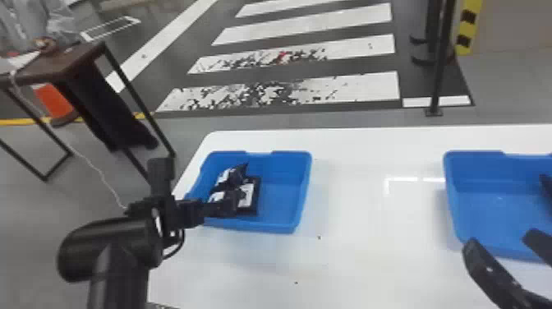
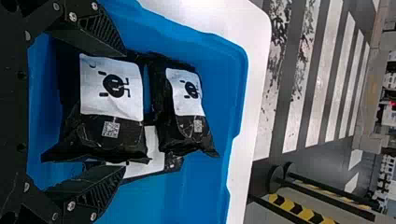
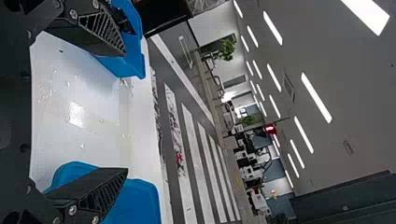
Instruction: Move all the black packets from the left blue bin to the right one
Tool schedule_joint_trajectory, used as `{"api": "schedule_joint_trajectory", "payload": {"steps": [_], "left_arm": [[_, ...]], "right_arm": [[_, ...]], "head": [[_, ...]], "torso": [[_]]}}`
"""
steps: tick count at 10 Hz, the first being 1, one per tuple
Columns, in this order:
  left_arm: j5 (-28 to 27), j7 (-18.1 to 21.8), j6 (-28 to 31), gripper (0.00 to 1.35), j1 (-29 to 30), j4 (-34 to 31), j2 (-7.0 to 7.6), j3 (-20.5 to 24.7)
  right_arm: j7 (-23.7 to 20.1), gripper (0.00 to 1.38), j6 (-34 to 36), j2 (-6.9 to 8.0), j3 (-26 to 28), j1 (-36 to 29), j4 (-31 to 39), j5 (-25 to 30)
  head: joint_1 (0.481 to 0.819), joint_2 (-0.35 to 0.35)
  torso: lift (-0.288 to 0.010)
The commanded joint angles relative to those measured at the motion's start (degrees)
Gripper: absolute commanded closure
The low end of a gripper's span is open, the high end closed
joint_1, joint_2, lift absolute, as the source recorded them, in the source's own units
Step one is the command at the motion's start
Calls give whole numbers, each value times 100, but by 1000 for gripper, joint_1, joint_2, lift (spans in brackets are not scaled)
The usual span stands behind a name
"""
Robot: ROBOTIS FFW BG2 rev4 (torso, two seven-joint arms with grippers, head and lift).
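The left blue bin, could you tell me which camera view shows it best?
The head view: it shows nearly the whole left blue bin. The left wrist view shows part of it, up close; the right wrist view a corner, partly behind a finger.

The right blue bin (image 1: 451, 197) runs past the head view's right edge, which also crops a dark object (image 1: 546, 185) inside, too little showing to identify. The right gripper (image 1: 502, 240) is cut off there too. Inside the left bin (image 1: 267, 227), two black packets (image 2: 112, 144) partly hide a third (image 2: 156, 149).
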State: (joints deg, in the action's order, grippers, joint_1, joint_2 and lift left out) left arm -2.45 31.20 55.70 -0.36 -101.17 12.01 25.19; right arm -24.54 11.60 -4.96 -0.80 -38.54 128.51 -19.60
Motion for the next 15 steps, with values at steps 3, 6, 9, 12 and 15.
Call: {"api": "schedule_joint_trajectory", "payload": {"steps": [3, 6, 9, 12, 15], "left_arm": [[-224, 0, 83, 591, -400, 618, 47, -166], [-270, 193, -86, 858, -358, 632, 82, -200], [-190, 334, -142, 1159, -105, 211, 91, -200], [290, 413, 55, 1159, 725, -1575, 12, 6], [1113, 483, -325, 1159, 1260, -2672, -129, -268]], "right_arm": [[-16, 154, 21, 3, 0, 1, -47, -74], [-25, 154, 21, 3, 0, 1, -61, -108], [-25, 154, 35, 3, 0, 1, -47, -120], [-25, 156, 35, 3, 0, 16, -5, -154], [-148, 154, 49, 3, -23, 241, 37, -280]], "head": [[695, 350], [695, 350], [695, 350], [695, 350], [695, 338]], "torso": [[-140], [-140], [-140], [-140], [-140]]}}
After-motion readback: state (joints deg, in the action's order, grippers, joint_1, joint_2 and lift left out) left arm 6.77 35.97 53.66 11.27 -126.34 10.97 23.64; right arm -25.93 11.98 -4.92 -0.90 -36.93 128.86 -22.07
